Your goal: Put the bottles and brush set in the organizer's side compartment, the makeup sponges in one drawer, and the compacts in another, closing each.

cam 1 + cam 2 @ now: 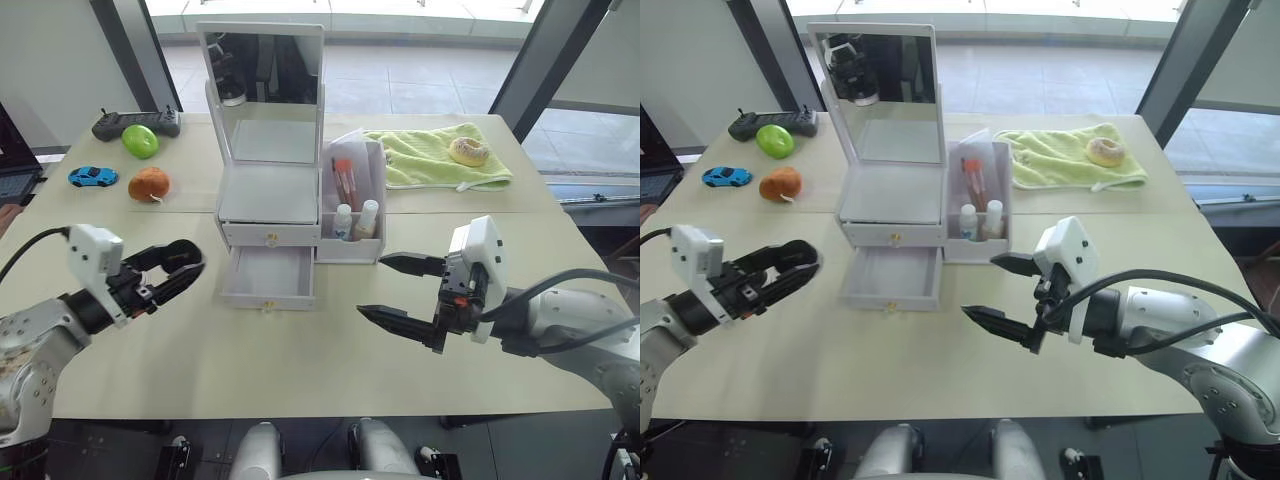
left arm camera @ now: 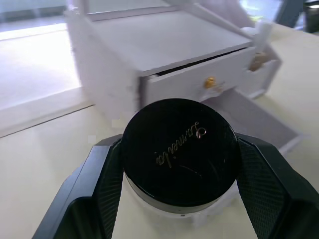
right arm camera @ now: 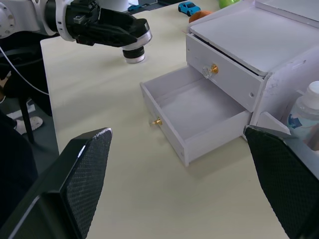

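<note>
My left gripper holds a round black compact clamped between its two fingers, its lid with gold script facing up. It sits to the left of the white organizer, near the front of the pulled-out lower drawer. That drawer is empty, its gold knob facing me. The upper drawer just above it is pushed in. My right gripper hovers to the right of the organizer with its fingers spread wide and nothing between them.

In the organizer's side compartment, on its right flank, stand two small white bottles at the front and a clear packet of brushes behind them. The mirror stands upright at the back of the organizer.

To the right of the organizer lies a green towel with a doughnut on it. To the organizer's left lie an orange fruit, a blue toy car, a green apple and a dark controller.
</note>
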Controlling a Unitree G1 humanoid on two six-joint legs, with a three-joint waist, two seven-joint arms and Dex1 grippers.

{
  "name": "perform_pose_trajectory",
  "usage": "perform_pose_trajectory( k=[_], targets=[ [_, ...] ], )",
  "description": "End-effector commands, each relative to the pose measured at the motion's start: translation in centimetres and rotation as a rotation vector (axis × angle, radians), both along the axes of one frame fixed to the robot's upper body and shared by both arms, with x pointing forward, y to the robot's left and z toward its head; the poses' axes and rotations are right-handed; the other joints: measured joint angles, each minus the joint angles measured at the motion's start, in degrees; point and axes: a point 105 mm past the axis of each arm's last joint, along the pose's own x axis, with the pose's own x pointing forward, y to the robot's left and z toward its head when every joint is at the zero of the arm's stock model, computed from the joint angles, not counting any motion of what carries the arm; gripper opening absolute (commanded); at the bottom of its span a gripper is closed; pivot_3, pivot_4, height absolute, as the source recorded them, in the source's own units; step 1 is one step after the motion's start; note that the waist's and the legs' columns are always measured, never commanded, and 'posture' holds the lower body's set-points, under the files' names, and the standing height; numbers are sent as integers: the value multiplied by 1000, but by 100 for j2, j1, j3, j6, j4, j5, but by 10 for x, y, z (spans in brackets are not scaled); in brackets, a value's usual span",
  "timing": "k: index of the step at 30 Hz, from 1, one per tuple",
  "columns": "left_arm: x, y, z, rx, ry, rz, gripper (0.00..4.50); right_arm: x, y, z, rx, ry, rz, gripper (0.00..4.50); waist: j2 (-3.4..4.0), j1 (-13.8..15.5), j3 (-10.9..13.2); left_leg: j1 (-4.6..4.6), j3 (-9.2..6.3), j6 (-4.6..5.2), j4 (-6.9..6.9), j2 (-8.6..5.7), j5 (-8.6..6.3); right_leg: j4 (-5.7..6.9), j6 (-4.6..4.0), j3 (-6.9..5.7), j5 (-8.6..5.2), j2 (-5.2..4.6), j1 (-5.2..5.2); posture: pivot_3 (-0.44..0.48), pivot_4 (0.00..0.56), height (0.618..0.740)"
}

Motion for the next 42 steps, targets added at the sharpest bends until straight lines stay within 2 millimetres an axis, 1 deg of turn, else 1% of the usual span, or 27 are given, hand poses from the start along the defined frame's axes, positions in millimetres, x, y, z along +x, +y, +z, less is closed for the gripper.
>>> perform_pose_trajectory(
  k=[1,3,5,10,14,20,33,35,37,38,42],
  targets=[
    [7,-22,-11,46,29,-131,2947,-6,3,7,23,-44,-9,4500,-1,-2,-1,-1,0,0,1,-1,0,0,3,1,2,0,0,0,150,740],
    [17,-30,-18,49,36,-154,2947,-8,3,7,29,-48,-29,4500,1,-4,-1,-3,0,0,1,-3,0,-1,9,2,6,0,-1,0,150,740],
    [24,-33,-23,66,41,-164,2947,-10,4,6,32,-50,-45,4500,-1,-4,1,-7,-1,1,1,-3,0,1,10,2,7,2,-2,0,150,740],
    [32,-39,-36,106,62,-202,2947,-13,3,7,39,-56,-82,4500,-3,-41,1,-17,-12,1,0,2,1,0,16,2,12,14,-4,0,150,740],
    [37,-42,-37,122,57,-213,2947,-15,2,7,43,-59,-105,4500,-1,-21,1,-18,-16,2,4,1,1,1,17,0,12,14,-3,0,150,740],
    [41,-37,-38,149,42,-197,2947,-16,3,7,50,-59,-120,4500,0,-18,0,-22,-19,2,7,0,1,0,19,1,13,14,-3,0,150,740],
    [42,-37,-38,154,35,-195,2947,-17,4,6,56,-56,-124,4500,0,-20,0,-22,-21,2,8,0,1,2,21,0,13,15,-2,0,150,740],
    [43,-37,-37,151,30,-186,3676,-17,4,6,58,-56,-123,4500,0,-20,0,-22,-21,2,8,0,1,2,21,0,13,15,-2,0,150,740],
    [43,-37,-36,136,34,-181,4146,-17,5,6,59,-56,-123,4500,0,-17,0,-22,-21,2,8,0,1,2,22,0,14,15,-1,0,150,740],
    [44,-37,-35,134,31,-179,4475,-17,5,6,60,-55,-123,4500,0,-17,0,-22,-21,2,8,0,1,2,22,0,14,15,-1,0,150,740],
    [44,-40,-30,111,22,-180,4475,-17,4,6,61,-55,-125,4500,0,-19,0,-22,-21,2,9,0,2,2,22,-1,14,15,-1,0,150,740]
  ],
)
